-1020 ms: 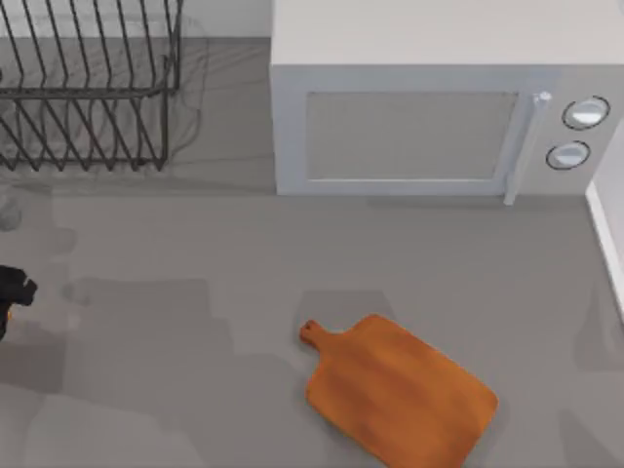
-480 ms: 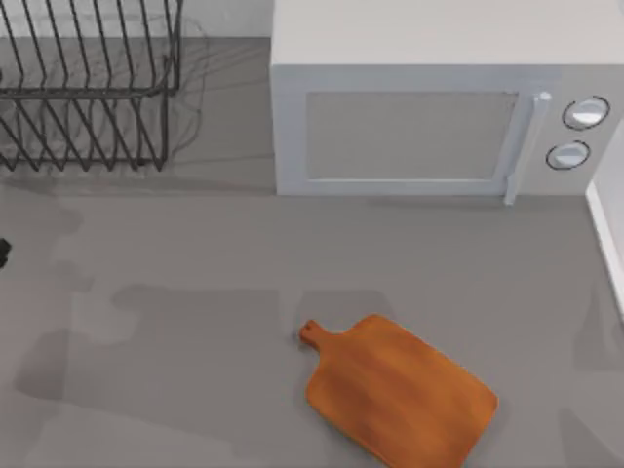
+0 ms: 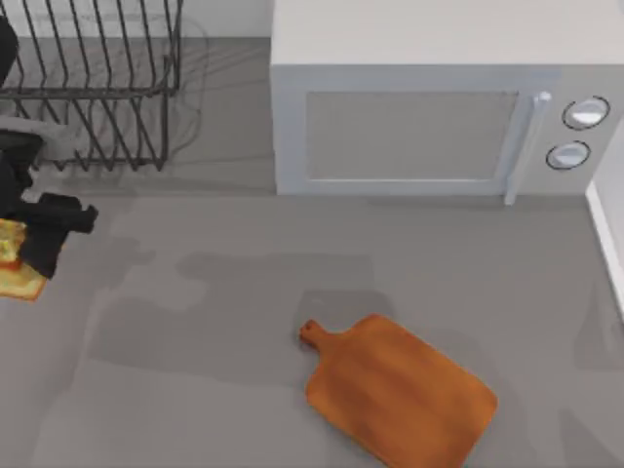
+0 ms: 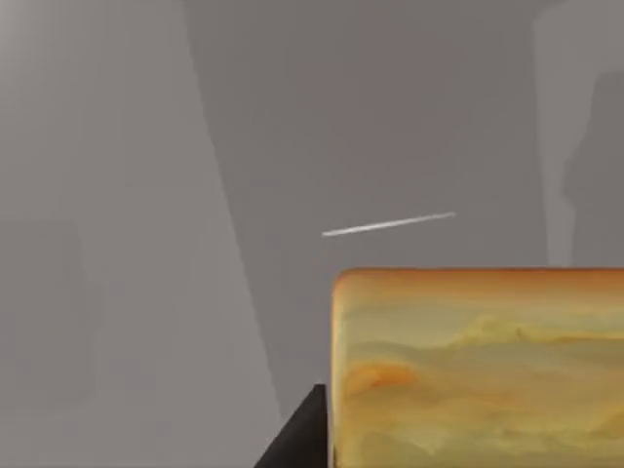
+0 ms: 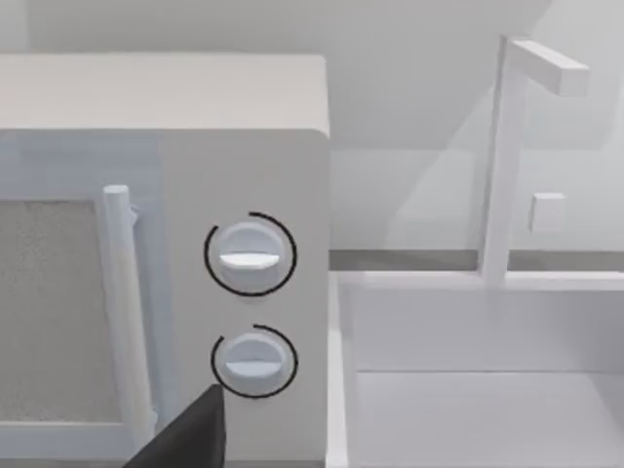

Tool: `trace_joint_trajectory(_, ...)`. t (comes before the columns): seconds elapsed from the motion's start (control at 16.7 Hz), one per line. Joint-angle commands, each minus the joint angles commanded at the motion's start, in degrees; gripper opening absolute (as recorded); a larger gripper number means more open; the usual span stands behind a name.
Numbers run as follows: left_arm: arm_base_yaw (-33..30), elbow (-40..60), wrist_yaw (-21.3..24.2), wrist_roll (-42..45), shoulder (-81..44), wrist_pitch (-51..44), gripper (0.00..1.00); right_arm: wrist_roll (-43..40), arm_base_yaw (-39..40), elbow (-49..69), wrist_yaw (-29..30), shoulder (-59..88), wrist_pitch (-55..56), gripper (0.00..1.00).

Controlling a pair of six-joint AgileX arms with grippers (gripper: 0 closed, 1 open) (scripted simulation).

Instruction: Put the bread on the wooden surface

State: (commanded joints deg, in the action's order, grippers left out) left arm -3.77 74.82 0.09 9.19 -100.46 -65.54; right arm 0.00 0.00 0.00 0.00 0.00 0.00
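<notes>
Golden bread (image 3: 12, 261) sits clamped in the left hand (image 3: 29, 244) at the frame's left edge, carried above the grey desk (image 3: 244, 273). Wooden surface (image 3: 398, 392) lies bare at lower centre, well apart, likely the drop target.

A white microwave (image 3: 429, 107) is set at the back of the grey countertop (image 3: 244, 292) — its door shut, a vertical handle (image 3: 519, 146) and two round dials (image 3: 577, 132) placed on its right side. A black wire dish rack (image 3: 93, 88) is seen at the back left. A white sink (image 5: 478, 370) with a faucet (image 5: 512, 146) is found just beside the microwave.
</notes>
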Motion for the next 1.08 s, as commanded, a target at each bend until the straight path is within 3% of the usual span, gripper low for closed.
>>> trace_joint_trajectory(0.66, -42.9, 20.3, -0.1, -53.8, -19.2, -1.8, 0.00, 0.0, 0.0, 0.0, 0.0, 0.0, 0.0, 1.00)
trace_joint_trajectory(0.84, -49.7, 23.0, -0.4, -61.0, -20.9, -1.1, 0.00, 0.0, 0.0, 0.0, 0.0, 0.0, 0.0, 1.00)
trace_joint_trajectory(1.08, -51.5, 23.7, -0.5, -62.8, -21.3, -0.9, 0.00, 0.0, 0.0, 0.0, 0.0, 0.0, 0.0, 1.00)
